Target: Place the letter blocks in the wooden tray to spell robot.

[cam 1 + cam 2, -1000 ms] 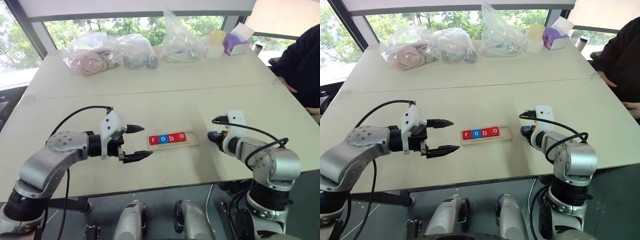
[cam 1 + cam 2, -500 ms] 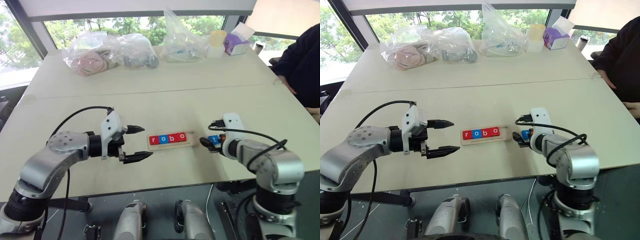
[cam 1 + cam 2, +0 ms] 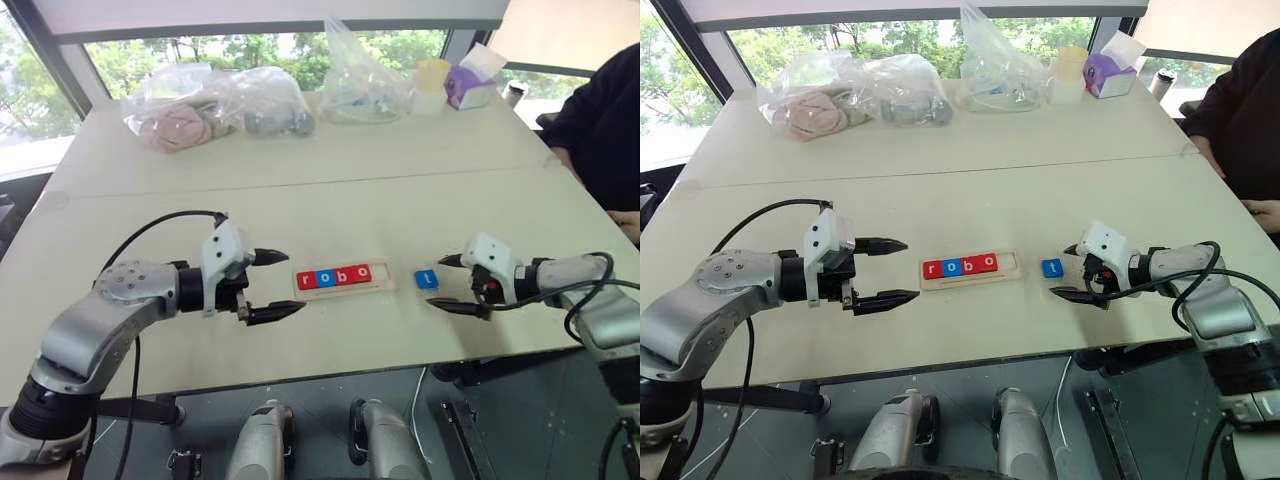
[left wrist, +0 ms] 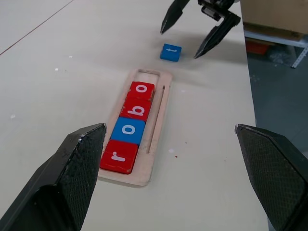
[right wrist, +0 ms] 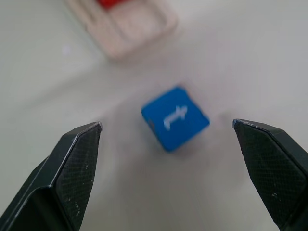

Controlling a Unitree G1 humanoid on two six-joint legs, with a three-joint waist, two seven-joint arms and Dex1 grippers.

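On the table (image 3: 420, 200), the blue t block (image 3: 426, 279) is lying free at 3 o'clock of the wooden tray (image 3: 344, 280).
The right gripper (image 3: 446, 285) just released it and is standing wide apart; left gripper (image 3: 273, 285) also apart; fifth slot is still waiting.

Place: office or lab room
Signs: pale tables (image 3: 330, 150), big windows (image 3: 250, 45), bagged supplies (image 3: 215, 100)

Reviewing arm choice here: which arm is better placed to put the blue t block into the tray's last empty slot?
Right. The right gripper stands open just beside the blue t block, which lies on the table right of the wooden tray. The left gripper is open on the tray's left side.
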